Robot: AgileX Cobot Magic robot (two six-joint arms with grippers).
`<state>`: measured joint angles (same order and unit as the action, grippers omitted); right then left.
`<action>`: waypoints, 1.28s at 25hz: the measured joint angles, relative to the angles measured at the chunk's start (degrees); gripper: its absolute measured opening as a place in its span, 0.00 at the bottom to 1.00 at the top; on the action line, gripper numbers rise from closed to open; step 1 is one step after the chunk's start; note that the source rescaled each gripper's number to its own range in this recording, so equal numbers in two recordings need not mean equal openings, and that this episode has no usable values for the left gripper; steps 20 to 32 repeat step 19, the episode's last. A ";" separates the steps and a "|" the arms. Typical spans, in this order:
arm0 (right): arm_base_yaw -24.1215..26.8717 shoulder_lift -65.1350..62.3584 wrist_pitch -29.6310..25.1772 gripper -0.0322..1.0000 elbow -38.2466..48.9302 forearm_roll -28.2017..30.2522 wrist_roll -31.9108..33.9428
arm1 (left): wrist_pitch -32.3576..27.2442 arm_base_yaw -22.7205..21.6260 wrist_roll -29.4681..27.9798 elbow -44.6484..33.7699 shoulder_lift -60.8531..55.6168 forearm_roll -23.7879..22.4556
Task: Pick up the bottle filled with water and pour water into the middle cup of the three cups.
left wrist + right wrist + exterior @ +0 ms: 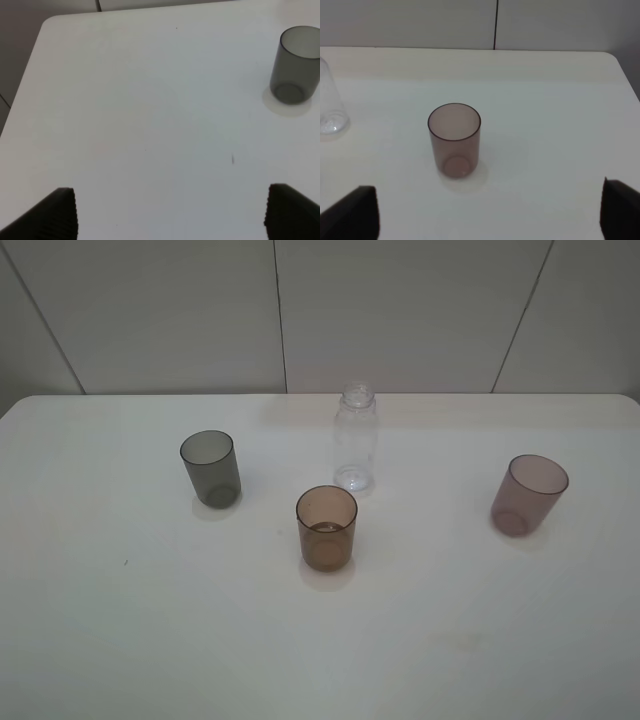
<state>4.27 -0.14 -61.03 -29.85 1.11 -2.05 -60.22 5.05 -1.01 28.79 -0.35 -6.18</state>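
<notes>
While upright, bottle (355,440) stands mid-table (120,640), unobstructed.

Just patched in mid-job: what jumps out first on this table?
Three tinted cups stand upright across the white table: smoky grey cup left, amber-brown cup nearest, mauve cup right. The clear uncapped bottle stands just behind the amber one, untouched.

clear bottle (355,438) (uncapped), upright behind amber cup (326,527)

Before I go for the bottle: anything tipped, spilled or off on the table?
Nothing stands out. The bottle and the grey cup, amber cup and mauve cup stand upright and apart; no puddle shows.
</notes>
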 joint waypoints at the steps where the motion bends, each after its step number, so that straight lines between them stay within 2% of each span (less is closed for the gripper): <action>1: 0.00 0.00 0.00 1.00 0.00 0.00 0.00 | 0.00 0.00 0.00 0.00 0.00 0.00; 32: 0.04 0.00 0.00 1.00 0.00 -0.05 0.00 | 0.00 0.00 0.00 0.00 0.00 0.00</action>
